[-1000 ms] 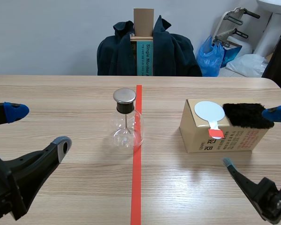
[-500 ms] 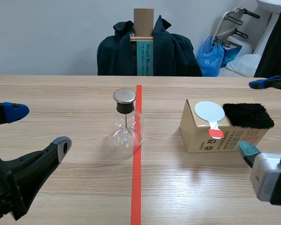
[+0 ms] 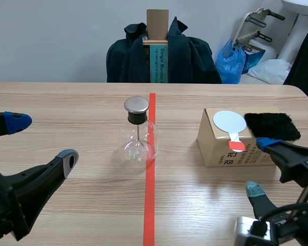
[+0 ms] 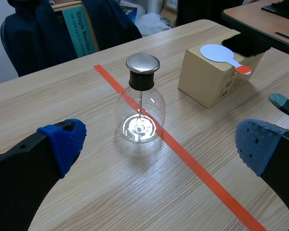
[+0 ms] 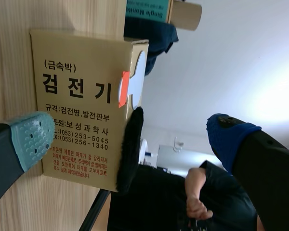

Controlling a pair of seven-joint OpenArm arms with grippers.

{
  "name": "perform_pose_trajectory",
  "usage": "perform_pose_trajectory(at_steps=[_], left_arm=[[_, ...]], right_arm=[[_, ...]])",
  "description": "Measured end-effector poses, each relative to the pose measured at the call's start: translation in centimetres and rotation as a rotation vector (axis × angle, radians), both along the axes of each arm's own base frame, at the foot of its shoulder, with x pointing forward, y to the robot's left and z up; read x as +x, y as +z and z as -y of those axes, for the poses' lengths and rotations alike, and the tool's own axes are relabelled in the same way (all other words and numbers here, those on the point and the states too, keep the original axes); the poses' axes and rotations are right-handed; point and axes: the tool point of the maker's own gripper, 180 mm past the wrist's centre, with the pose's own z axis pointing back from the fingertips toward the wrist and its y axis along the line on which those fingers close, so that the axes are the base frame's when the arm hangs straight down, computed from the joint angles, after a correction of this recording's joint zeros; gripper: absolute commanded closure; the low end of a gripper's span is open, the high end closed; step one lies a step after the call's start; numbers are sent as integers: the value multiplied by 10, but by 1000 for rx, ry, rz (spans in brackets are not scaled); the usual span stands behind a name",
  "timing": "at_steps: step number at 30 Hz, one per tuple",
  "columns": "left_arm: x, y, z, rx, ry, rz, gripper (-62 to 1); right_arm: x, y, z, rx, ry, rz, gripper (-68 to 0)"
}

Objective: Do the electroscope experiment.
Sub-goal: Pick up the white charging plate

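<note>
– Black fingers first: how do ours stand?
– Both pairs are wide apart, and we hold nothing. Our right gripper (image 3: 258, 167) is just in front of the cardboard box (image 3: 215, 149), on our side of it. It is turned on its side, so one pad is up near the box's top edge and one is down low.
– Why so close to the box?
– We think it is because our first tools lie on top of it. The white paddle (image 3: 229, 123) lies flat there, and its red-taped handle pokes out over the box's front edge. That makes it easy to pinch. The black fur (image 3: 272, 126) sits on the box too, just beside the paddle.
– And our other arm?
– Our left gripper (image 3: 43, 139) is well apart from the box, over past the glass bottle (image 3: 138, 139). It waits there, out of the way.
– Where is the bottle?
– That is our electroscope. It stands upright on the wooden table (image 3: 66, 102), well apart from the box, between the box and our left gripper. Its metal cap (image 3: 136, 105) is on top, with a thin rod going down inside. Nothing touches it.
– So what comes next?
– We guess we must rub the paddle with the fur, then bring it to the cap. None of that is done yet.
</note>
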Motion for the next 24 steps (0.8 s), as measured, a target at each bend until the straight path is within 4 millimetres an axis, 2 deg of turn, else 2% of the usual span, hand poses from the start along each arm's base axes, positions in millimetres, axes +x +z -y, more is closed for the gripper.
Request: perform_pose_trajectory(at_steps=[6,13,19,24], left_arm=[[0,0,0,0,0,0,-623],[0,0,0,0,0,0,-623],[0,0,0,0,0,0,-623],[0,0,0,0,0,0,-623]], right_arm=[[29,-4,0,18,-76,55,-679],[62,20,-9,72,-169,154,-679],[61,16,-24,92,-162,141,-679],[57,2,-17,79,-203,105,-679]])
